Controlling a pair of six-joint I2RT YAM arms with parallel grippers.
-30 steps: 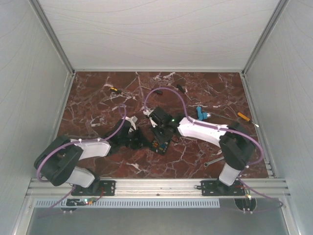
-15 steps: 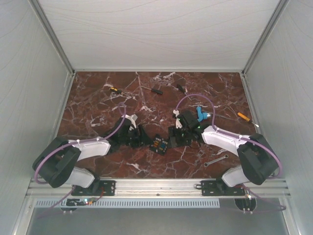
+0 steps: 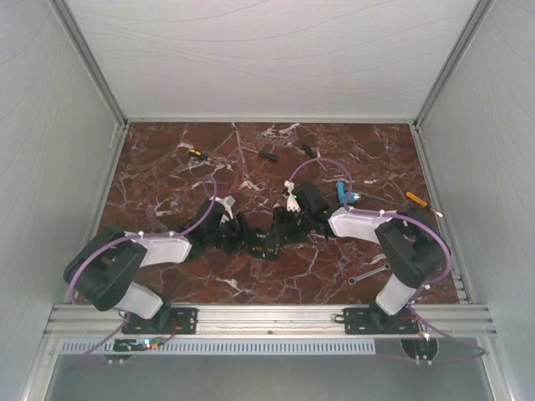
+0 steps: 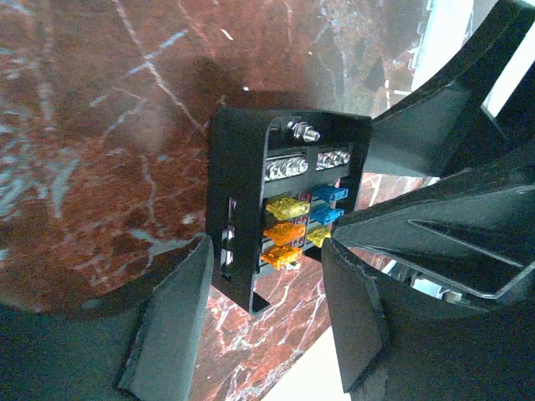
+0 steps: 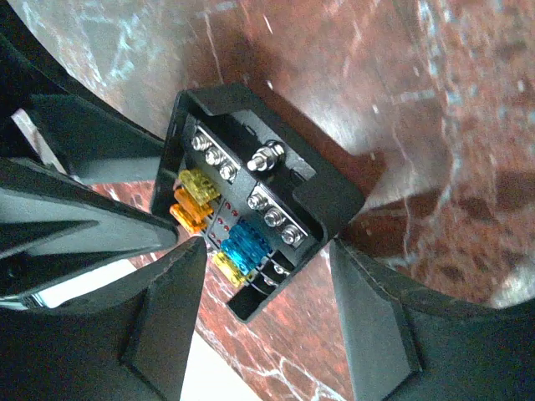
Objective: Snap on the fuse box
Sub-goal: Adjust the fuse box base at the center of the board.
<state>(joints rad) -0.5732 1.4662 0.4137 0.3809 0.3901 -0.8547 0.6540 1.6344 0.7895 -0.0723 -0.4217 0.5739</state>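
Resolving fuse box (image 4: pixel 238 192) fuses (image 4: pixel 288 230): both wrist views.

Fuse box (image 3: pixel 266 244): black, squarish, lying flat mid-table (image 3: pixel 167 167). Yellow, orange and blue fuses showing. Silver screws along one end.

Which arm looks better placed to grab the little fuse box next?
Left, narrowly, I'd say. Both stand open astride the fuse box, but the left gripper has its fingers roughly parallel to the box's sides. For the right gripper the box sits cornerwise.
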